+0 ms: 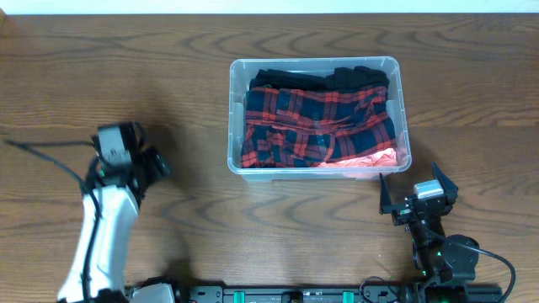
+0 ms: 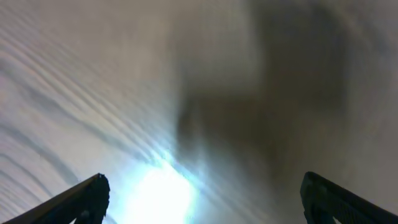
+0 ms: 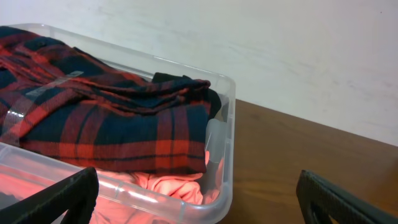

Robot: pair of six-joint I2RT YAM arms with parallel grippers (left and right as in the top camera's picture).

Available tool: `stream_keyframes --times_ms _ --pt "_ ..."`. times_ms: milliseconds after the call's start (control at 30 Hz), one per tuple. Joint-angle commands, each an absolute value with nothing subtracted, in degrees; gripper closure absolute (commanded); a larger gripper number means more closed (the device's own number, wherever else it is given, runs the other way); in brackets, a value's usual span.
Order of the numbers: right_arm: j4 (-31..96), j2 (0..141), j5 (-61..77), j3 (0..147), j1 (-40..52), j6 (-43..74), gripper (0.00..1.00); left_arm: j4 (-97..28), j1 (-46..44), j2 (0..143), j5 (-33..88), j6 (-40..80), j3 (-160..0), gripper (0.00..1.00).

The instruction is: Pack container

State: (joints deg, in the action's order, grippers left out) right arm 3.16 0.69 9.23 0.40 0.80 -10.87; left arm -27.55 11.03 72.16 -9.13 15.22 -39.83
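So the container (image 1: 320, 171) is sitting on the wooden table (image 1: 84, 67), a bit right of centre and toward the far edge; it's the clear plastic bin with rounded corners, and it's pretty full; a red and dark plaid garment (image 1: 316, 126) lies on top and covers most of it, something black (image 1: 337, 78) is bunched along the far side, and a pink piece (image 1: 370, 160) peeks out at the near right corner; the right gripper (image 1: 413, 187) sits just off that near right corner, not touching the bin, jaws spread wide with nothing between them; its wrist camera looks over the bin's rim (image 3: 227, 84) at the plaid (image 3: 124, 118) folded over the pink (image 3: 168, 183), with a white wall (image 3: 280, 56) behind; the left gripper (image 1: 154, 162) is well off to the left of the bin, over bare table, also wide open and empty; its own view is just blurry wood grain with a bright glare spot (image 2: 158, 196).
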Motion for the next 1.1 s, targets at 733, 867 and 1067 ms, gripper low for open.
stream_keyframes --times_ms 733,867,1067 --pt "3.29 0.32 9.67 0.30 0.34 -11.64 0.01 0.51 10.90 41.98 0.27 17.91 -1.89 0.02" --pt "3.29 0.32 9.67 0.30 0.34 -11.64 0.01 0.71 10.90 39.77 0.49 17.91 -0.60 0.02" --pt "3.29 0.32 9.67 0.30 0.34 -11.64 0.01 0.05 10.90 37.06 0.69 17.91 -0.23 0.02"
